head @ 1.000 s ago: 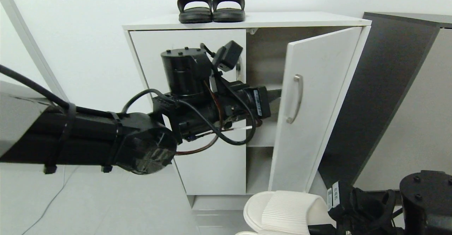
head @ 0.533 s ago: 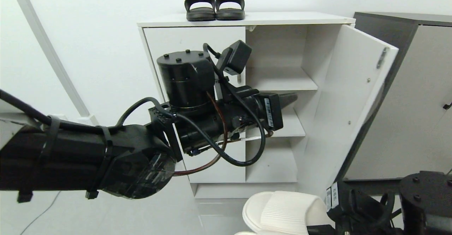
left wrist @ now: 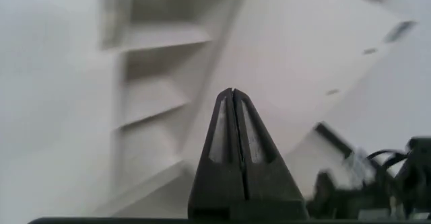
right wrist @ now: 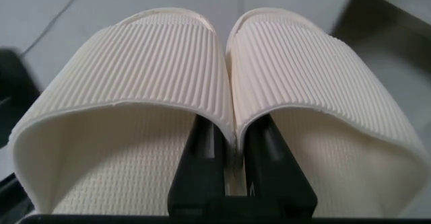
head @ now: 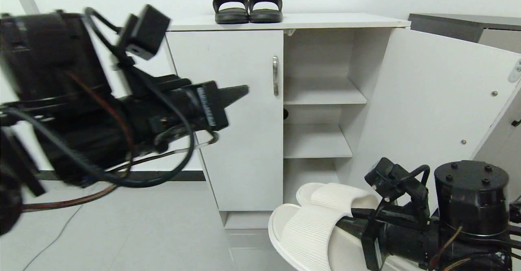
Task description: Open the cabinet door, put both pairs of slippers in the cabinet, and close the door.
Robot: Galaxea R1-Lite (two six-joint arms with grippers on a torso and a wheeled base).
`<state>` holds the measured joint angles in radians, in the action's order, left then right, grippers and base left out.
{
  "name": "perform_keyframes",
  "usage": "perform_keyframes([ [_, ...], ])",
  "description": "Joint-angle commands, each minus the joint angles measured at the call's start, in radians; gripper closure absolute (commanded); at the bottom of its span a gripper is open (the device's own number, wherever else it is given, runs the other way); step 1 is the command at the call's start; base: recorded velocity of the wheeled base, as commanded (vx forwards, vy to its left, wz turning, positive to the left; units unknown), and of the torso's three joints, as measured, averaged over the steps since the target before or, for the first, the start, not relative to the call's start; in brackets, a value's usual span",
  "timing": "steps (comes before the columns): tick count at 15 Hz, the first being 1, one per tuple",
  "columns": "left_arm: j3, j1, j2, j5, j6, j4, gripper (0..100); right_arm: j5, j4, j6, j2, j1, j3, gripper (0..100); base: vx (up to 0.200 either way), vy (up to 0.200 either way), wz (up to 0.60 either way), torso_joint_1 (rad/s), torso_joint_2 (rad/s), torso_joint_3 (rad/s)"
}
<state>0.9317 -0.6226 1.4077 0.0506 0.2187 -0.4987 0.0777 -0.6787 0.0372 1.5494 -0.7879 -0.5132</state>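
The white slippers [head: 313, 226] are pinched by their touching inner walls in the right jaws, the open cabinet [head: 240, 140] ahead of them. The left jaws are pressed together, empty. A slipper could be snagged on a shelf [head: 317, 143] edge and pulled loose.

Slippers [head: 248, 6] atop cabinet [head: 325, 20]; second pair [head: 309, 226] before it

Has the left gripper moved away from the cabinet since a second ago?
Yes. The left gripper has pulled back toward the robot's left: its tip was before the open shelves, and is now over the closed door, left of its handle.
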Motion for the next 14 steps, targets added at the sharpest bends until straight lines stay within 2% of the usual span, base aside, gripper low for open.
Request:
perform_keyframes([
  [1,-0.137,0.251,-0.470,-0.176,-0.056,0.416,100,-0.018,-0.007,0.033,0.043,0.007,-0.048,100,0.000,0.000,0.00,0.000,0.00,0.000],
  [2,-0.191,0.363,-0.587,-0.186,-0.055,0.520,100,-0.044,-0.007,0.069,0.049,0.007,-0.076,100,0.000,0.000,0.00,0.000,0.00,0.000],
  [4,-0.361,0.541,-0.809,-0.215,-0.055,0.568,100,-0.157,-0.007,0.112,0.087,0.009,-0.128,100,0.000,0.000,0.00,0.000,0.00,0.000],
  [6,-0.518,0.627,-0.998,-0.270,-0.081,0.568,100,-0.240,-0.007,0.116,0.127,0.024,-0.163,100,0.000,0.000,0.00,0.000,0.00,0.000],
  [8,-0.645,0.646,-1.147,-0.287,-0.142,0.568,100,-0.248,-0.007,0.116,0.140,0.022,-0.163,100,0.000,0.000,0.00,0.000,0.00,0.000],
  [9,-0.702,0.646,-1.205,-0.279,-0.185,0.568,100,-0.248,-0.007,0.116,0.140,0.021,-0.162,100,0.000,0.000,0.00,0.000,0.00,0.000],
  [10,-0.752,0.646,-1.253,-0.264,-0.208,0.568,100,-0.248,-0.008,0.116,0.140,0.021,-0.162,100,0.000,0.000,0.00,0.000,0.00,0.000],
  [12,-0.830,0.646,-1.351,-0.186,-0.210,0.568,100,-0.248,-0.008,0.116,0.138,0.019,-0.157,100,0.000,0.000,0.00,0.000,0.00,0.000],
  [14,-0.880,0.626,-1.395,-0.173,-0.211,0.563,100,-0.249,-0.008,0.115,0.138,0.016,-0.157,100,0.000,0.000,0.00,0.000,0.00,0.000],
])
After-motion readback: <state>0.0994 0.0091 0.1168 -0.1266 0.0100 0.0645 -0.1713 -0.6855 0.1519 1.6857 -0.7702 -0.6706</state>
